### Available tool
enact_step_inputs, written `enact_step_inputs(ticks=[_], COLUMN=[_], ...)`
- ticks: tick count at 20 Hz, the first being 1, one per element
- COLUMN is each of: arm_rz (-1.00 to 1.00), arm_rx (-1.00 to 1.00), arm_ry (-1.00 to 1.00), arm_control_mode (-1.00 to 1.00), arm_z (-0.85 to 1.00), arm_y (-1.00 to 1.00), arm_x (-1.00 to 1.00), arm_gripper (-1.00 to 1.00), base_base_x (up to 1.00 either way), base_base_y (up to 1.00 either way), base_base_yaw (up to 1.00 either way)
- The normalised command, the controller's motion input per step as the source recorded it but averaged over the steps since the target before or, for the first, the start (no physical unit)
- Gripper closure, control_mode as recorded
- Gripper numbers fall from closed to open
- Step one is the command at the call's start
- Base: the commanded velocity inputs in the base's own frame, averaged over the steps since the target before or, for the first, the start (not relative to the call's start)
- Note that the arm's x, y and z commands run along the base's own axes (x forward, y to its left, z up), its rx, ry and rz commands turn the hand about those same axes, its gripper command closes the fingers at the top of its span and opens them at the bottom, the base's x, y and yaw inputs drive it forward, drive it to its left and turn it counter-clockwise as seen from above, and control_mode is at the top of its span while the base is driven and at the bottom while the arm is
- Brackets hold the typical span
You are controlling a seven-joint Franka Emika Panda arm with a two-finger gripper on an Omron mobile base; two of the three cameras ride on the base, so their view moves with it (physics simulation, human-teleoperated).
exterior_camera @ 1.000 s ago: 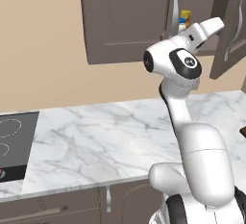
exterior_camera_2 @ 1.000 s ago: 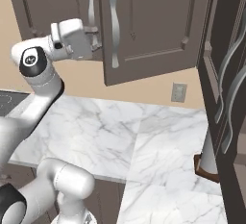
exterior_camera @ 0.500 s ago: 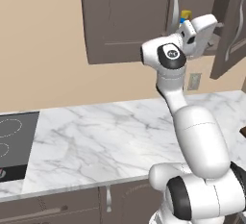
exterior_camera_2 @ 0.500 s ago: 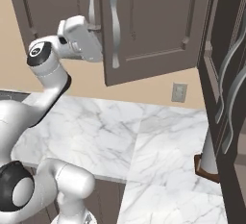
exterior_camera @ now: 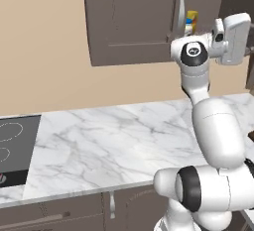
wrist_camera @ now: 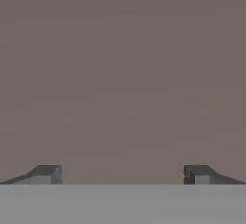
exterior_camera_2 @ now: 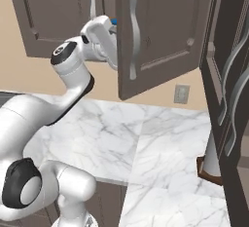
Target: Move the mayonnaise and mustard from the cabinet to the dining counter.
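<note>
The light is even and soft in both base views, without glare or strong shadows. The rendering is sharp there. The hand view is dim, flat brown and blurred.

black cooktop (exterior_camera: 12, 150), marble worktop (exterior_camera: 109, 141), wall socket (exterior_camera_2: 181, 94), lower cabinets (exterior_camera: 74, 212)
</note>
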Motion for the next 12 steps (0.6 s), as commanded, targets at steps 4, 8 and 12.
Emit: enact_step_inputs(ticks=[4, 8, 12], arm_rz=[-0.28, -0.05, 0.02], arm_rx=[0.00, 0.03, 0.15], arm_ry=[0.02, 0.00, 0.00], arm_control_mode=[-1.00, -1.00, -1.00], arm_z=[0.00, 0.00, 0.00], arm_y=[-0.99, -0.64, -0.46], arm_x=[-0.79, -0.08, 0.00], arm_gripper=[-1.00, -1.00, -1.00], base_base_x=[0.00, 0.00, 0.00], base_base_y=[0.00, 0.00, 0.00], base_base_yaw=[0.00, 0.00, 0.00])
